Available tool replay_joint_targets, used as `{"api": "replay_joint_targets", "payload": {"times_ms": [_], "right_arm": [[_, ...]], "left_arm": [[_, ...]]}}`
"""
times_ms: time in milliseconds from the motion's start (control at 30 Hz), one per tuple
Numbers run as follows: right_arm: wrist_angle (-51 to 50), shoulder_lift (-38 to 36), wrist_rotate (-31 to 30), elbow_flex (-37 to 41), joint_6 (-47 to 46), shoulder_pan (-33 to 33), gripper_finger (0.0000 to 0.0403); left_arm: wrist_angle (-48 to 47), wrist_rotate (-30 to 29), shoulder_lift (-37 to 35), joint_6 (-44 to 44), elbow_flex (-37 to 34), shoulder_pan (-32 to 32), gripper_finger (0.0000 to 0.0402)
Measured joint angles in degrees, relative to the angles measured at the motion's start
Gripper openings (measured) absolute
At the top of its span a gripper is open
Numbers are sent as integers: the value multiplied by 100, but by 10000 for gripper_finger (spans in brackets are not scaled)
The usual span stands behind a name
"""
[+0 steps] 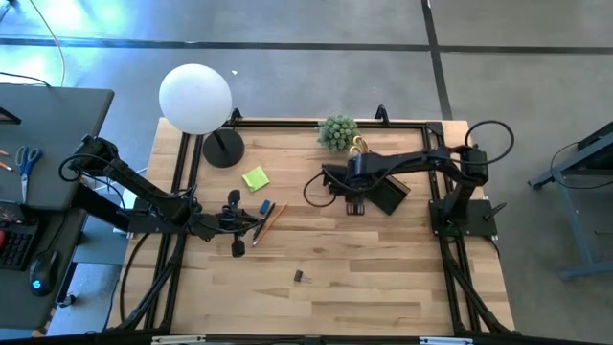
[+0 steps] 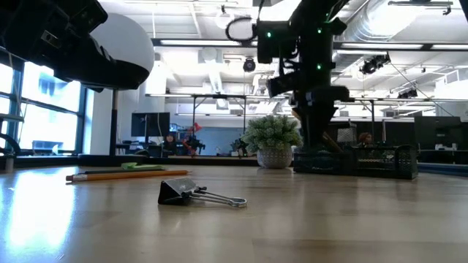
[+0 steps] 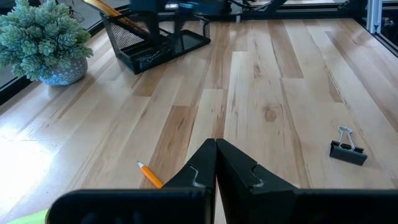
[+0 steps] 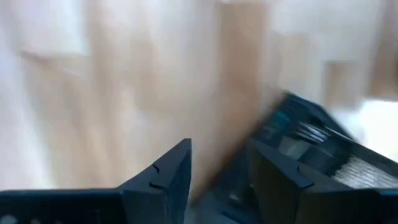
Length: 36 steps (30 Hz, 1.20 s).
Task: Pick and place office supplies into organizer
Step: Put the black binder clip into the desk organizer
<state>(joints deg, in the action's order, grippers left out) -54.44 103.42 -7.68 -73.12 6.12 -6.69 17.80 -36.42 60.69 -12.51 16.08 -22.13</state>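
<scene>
My left gripper [image 1: 252,227] [image 3: 216,158] is shut, well above the table at the near end of the orange and dark pencils [image 1: 271,216] [image 2: 124,174]. An orange pencil [image 3: 149,175] lies on the table below its fingers. The small blue block [image 1: 265,206] and the lime-green pad [image 1: 255,178] lie flat beyond them. A dark binder clip [image 1: 299,276] [image 2: 194,193] [image 3: 348,150] rests nearer the near edge. The black organizer [image 1: 388,195] [image 2: 358,161] [image 3: 158,40] stands right of centre, with a yellow-orange item [image 3: 109,9] sticking up from it. My right gripper [image 1: 354,201] [image 4: 217,168] is open beside the organizer [image 4: 311,143]. My left gripper is shut with nothing visible between its fingertips. The orange pencil's tip [image 3: 144,168] shows next to one finger, but the finger does not touch it.
A potted plant [image 1: 337,131] [image 2: 272,142] [image 3: 43,43] stands at the far edge. The lamp's round black base [image 1: 222,149] and white globe [image 1: 195,98] are at the far left corner. Bare wood [image 1: 383,278] spreads across the near half.
</scene>
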Motion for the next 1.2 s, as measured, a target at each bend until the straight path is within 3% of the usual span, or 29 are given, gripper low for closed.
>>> {"api": "replay_joint_targets", "payload": {"times_ms": [300, 767, 900, 1067, 1200], "right_arm": [[904, 0, 978, 0, -691, 879, 145], [2071, 0, 361, 0, -1861, 2325, 131], [2638, 0, 29, 0, -2025, 2705, 129], [3167, 59, -393, 0, -2074, 3121, 129], [3370, 280, -437, 0, -2207, 3304, 129]], "left_arm": [[0, 98, 0, -42, 0, 0, 1], [65, 176, 1, -164, 0, 0, 1], [309, 577, -1, -139, -2, -2, 1], [764, 1751, 26, 213, -2, -5, 1], [1192, 2080, 222, 392, 0, -2, 1]]}}
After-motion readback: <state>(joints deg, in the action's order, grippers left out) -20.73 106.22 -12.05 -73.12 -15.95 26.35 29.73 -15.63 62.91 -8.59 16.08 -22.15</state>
